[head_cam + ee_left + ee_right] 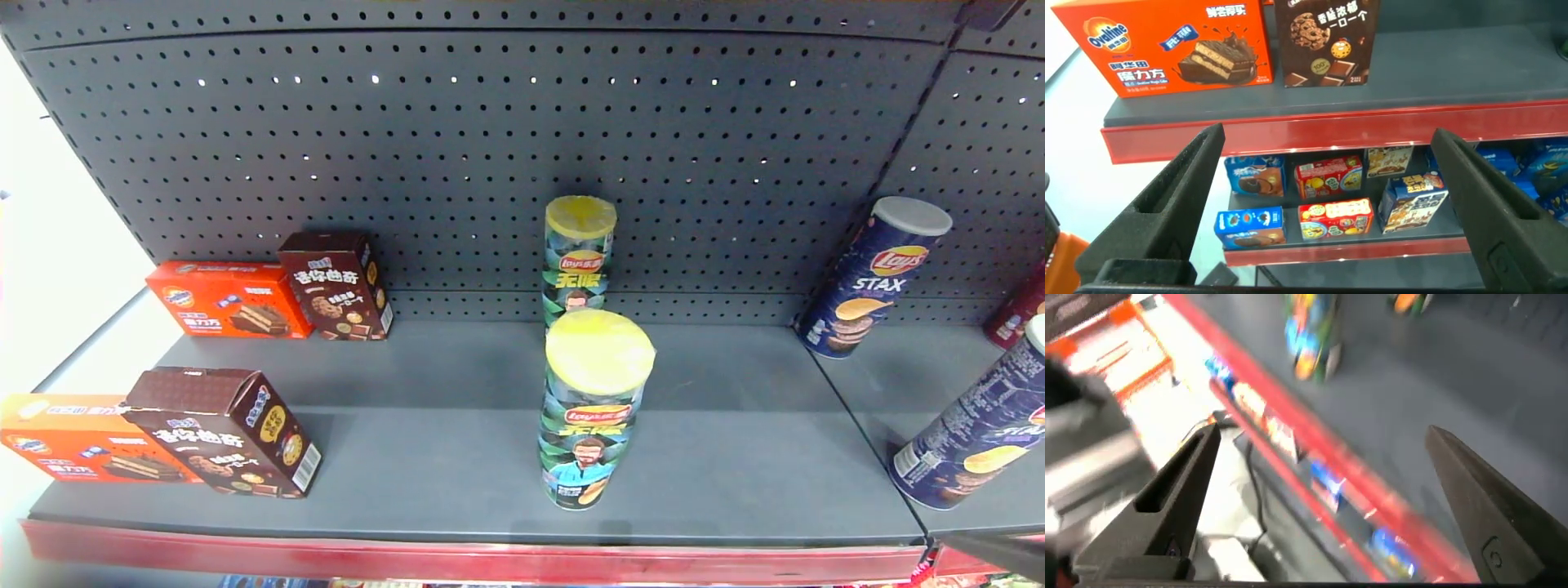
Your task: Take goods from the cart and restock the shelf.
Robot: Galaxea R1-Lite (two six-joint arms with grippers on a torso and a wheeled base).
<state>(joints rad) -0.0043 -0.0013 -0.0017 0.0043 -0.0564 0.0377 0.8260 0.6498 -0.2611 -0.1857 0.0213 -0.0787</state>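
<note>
We are holding both grippers wide and empty. Ahead of the left gripper (pixel 1327 132) the lip of the shelf (pixel 1454 90) is lying crosswise, the orange box (pixel 1176 45) beyond; past the right gripper (pixel 1321 431), the upright green can (pixel 1310 339) is standing.

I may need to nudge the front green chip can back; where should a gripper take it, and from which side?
I'd take the front green can around its body at mid-height, below the yellow lid, coming level from the front edge of the shelf, jaws closing on its left and right. It stands upright with bare shelf either side; the second can stands close behind.
</note>
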